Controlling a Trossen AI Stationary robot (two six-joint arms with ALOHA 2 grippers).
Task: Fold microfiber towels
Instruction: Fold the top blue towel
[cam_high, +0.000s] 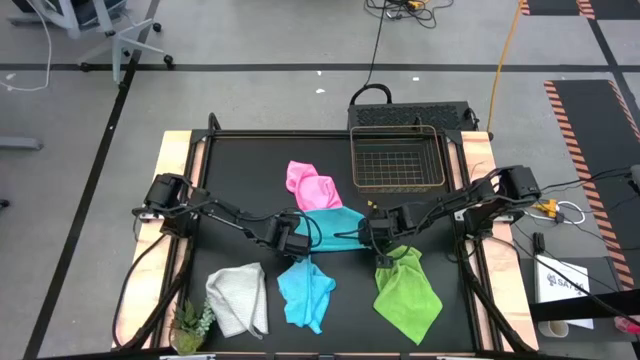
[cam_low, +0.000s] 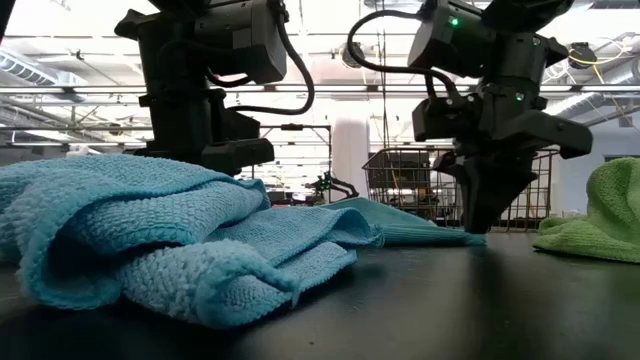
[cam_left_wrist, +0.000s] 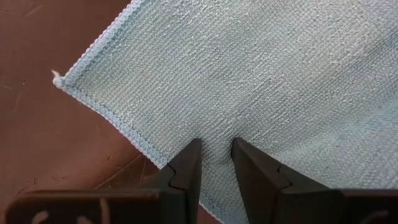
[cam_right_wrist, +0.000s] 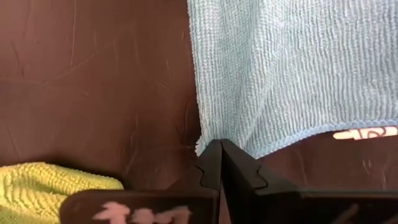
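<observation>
Both arms meet mid-worktop over the flat light blue towel (cam_high: 330, 226). The left gripper (cam_left_wrist: 216, 163) straddles that towel's edge, still part open, with a little bunch of cloth between its fingers. The right gripper (cam_right_wrist: 220, 163) is pressed together right at the towel's corner; can't tell if any cloth is caught. The pink towel (cam_high: 311, 185) sits just behind, beside the wire basket (cam_high: 397, 158). Along the near edge lie the white-grey towel (cam_high: 239, 297), a second, crumpled blue towel (cam_high: 305, 291) and the lime green towel (cam_high: 406, 292).

pink towel (cam_high: 312, 185), lime green towel (cam_high: 406, 290), 2 light blue towels (cam_high: 332, 227), white-grey towel (cam_high: 238, 296)
</observation>
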